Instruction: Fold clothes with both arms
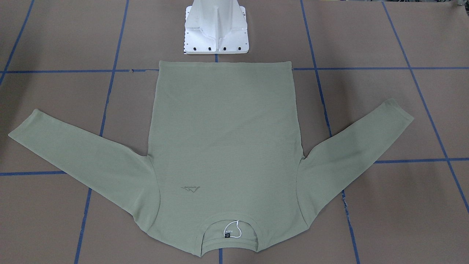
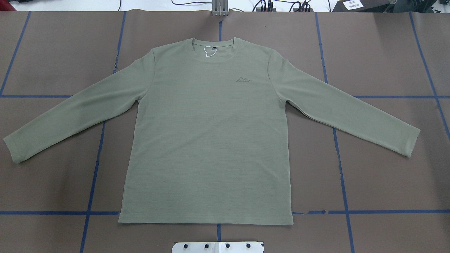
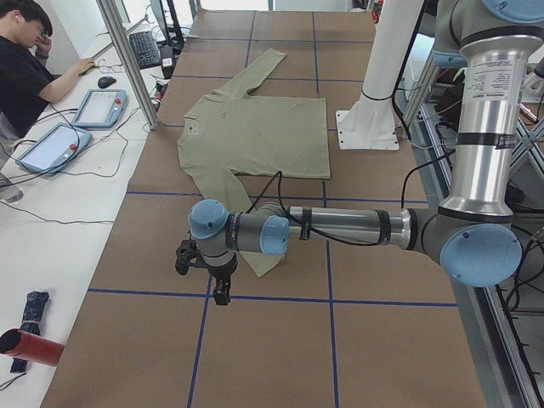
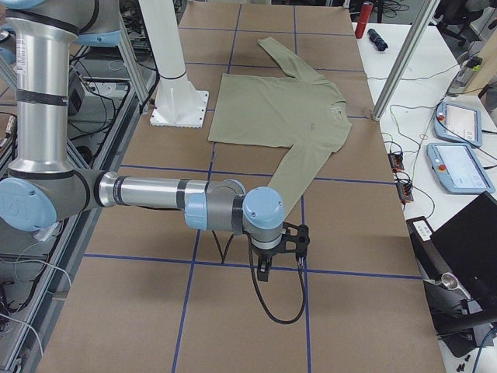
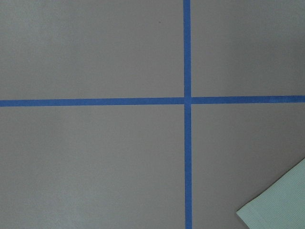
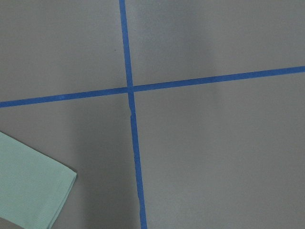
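The clothes are one pale sage-green long-sleeved shirt point(image 2: 211, 140) lying flat and face up on the brown table, both sleeves spread out and down. Its collar point(image 1: 229, 223) with the black label points away from the robot's base. My left gripper point(image 3: 214, 279) hangs over the table just past the left sleeve's cuff point(image 5: 281, 207). Out beyond the right sleeve's cuff point(image 6: 28, 188) hangs my right gripper point(image 4: 268, 268). Each gripper shows only in a side view, so I cannot tell whether it is open or shut. Neither wrist view shows any fingers.
Blue tape lines point(image 2: 88, 212) grid the table. The white pedestal base point(image 1: 216, 33) stands at the shirt's hem side. A person point(image 3: 25, 76) sits at a side desk with control tablets point(image 3: 98, 106). More tablets point(image 4: 458, 159) and a laptop point(image 4: 466, 249) lie along the other side.
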Robot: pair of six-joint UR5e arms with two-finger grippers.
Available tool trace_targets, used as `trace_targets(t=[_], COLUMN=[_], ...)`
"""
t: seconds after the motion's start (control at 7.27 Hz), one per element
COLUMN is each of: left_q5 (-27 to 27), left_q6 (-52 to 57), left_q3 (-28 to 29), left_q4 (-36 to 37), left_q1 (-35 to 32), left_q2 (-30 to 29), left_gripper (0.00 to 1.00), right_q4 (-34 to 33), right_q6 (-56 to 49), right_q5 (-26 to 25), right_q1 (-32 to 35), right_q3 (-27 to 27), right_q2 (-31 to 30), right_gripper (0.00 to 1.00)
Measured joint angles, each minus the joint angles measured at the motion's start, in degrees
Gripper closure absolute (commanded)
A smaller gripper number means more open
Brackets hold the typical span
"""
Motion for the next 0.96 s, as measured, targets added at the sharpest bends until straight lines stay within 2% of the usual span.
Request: trace_targets(t=[0.55,0.96], left_q5=[0.10,0.09], left_q6=[0.45,0.50], left_q3=[-1.27,-5.13], left_q4=[-0.26,-1.39], left_q1=[0.01,0.36], left_q2=[-0.50,-2.54], left_gripper=[0.00,0.00], right_q4=[0.07,5.08], right_q6=[0.39,0.55], right_q5=[0.39,4.98], right_q1=[-0.14,-1.38], right_q3=[0.33,-0.27], right_q2=[0.16,0.49], right_gripper=[0.00,0.00])
